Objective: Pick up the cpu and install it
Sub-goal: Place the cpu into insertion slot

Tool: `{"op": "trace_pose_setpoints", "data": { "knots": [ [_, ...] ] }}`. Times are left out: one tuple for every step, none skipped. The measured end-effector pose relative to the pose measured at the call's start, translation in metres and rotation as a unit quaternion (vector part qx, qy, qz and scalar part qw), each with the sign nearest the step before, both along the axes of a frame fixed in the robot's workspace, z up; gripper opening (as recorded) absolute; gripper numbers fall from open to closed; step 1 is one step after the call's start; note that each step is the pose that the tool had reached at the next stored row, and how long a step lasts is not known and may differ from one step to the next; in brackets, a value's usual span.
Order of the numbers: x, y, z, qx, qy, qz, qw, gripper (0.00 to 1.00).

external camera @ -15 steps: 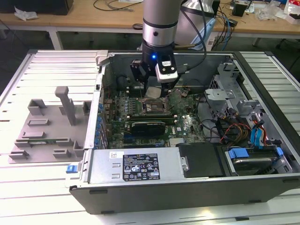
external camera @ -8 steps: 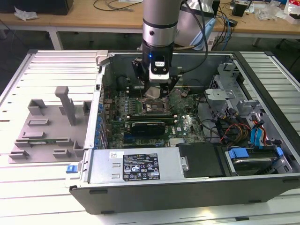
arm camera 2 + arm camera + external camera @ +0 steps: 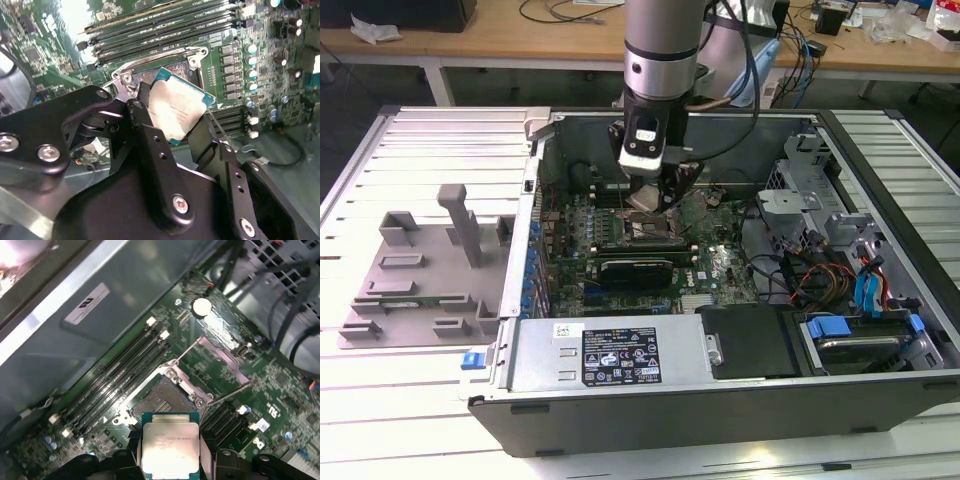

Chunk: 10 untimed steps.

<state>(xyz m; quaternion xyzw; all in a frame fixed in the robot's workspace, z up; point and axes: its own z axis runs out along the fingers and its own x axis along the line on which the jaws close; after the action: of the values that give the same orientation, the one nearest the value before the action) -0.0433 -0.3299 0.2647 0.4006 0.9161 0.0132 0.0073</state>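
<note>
Your gripper (image 3: 660, 196) is closed on the cpu (image 3: 643, 197), one finger on each of two opposite edges. In the exterior view the arm (image 3: 660, 50) reaches down into an open computer case (image 3: 670, 410) that lies on its side on a pale slatted table (image 3: 420, 400). The gripper hangs over the middle of the green motherboard (image 3: 720, 265), just above the socket (image 3: 650, 232).

In both wrist views the cpu (image 3: 177, 110) (image 3: 170, 445) shows its silvery metal top, with a thin blue-green edge around it. In the second wrist view it sits tilted between the black fingers (image 3: 145, 125), and the socket (image 3: 175, 65) lies just beyond it. The chip is still in the air, not yet touching the socket.

In the first wrist view the socket (image 3: 162, 400) is open. Its dark contact field is uncovered, and its metal frame (image 3: 220, 357) is swung back onto the board on the side away from the cpu. Long black memory slots (image 3: 120, 375) run beside the socket, on the side toward the case wall.

At the exterior view's left, right beside the case, a grey moulded tray (image 3: 410, 260) rests on the table.
</note>
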Motion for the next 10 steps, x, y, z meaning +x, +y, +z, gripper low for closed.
{"op": "trace_pose_setpoints", "data": {
  "knots": [
    [0.0,0.0,-0.0001,0.0,0.0,-0.008,1.0,0.55],
    [0.0,0.0,-0.0001,0.0,0.0,-0.019,0.9998,0.55],
    [0.0,0.0,-0.0001,0.0,0.0,-0.027,0.9996,0.55],
    [0.0,0.0,-0.0002,0.0,0.0,-0.041,0.9991,0.55],
    [0.0,0.0,-0.0003,0.0,0.0,-0.061,0.9981,0.55],
    [0.0,0.0,-0.0005,0.0,0.0,-0.089,0.996,0.55],
    [0.0,0.0,-0.0006,0.0,0.0,-0.099,0.9951,0.55],
    [0.0,0.0,-0.0007,0.0,0.0,-0.114,0.9935,0.55],
    [0.0,0.0,-0.0008,0.0,0.0,-0.135,0.9908,0.55],
    [0.0,0.0,-0.0009,0.0,0.0,-0.151,0.9885,0.55]
  ]
}}
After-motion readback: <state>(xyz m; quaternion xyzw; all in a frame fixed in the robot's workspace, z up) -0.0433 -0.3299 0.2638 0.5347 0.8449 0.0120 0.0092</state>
